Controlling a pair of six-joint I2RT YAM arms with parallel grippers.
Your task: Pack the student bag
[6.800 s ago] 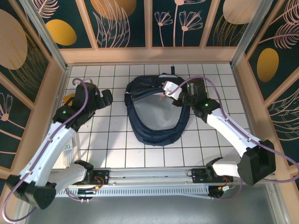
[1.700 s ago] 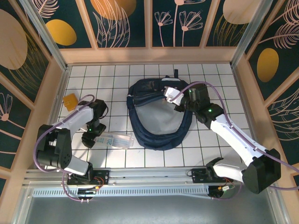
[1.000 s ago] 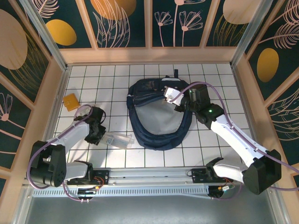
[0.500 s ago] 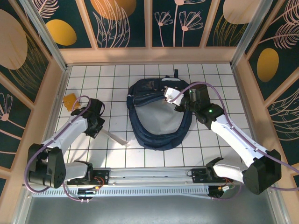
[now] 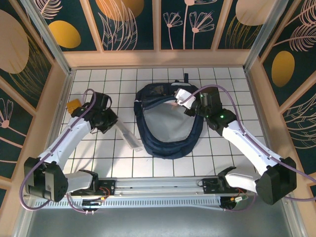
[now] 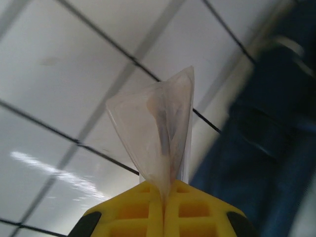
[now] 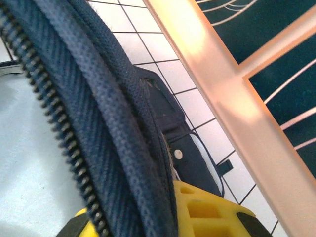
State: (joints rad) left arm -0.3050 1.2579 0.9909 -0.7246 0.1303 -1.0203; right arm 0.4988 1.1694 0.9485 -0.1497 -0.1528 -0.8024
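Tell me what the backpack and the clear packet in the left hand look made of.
Student bag: woven navy fabric, matte, probably nylon or polyester. The coarse weave shows beside its toothed zipper. Clear packet: thin, glossy transparent plastic film, most likely. A dark item shows through it, and it creases where the left hand pinches it.

Left of student bag [image 5: 167, 147]: plastic sleeve [image 5: 127, 137]

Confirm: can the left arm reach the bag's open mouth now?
Probably yes: only bare tiles separate the left pincer, shut on a clear packet, from the student bag, whose rim the right pincer holds.
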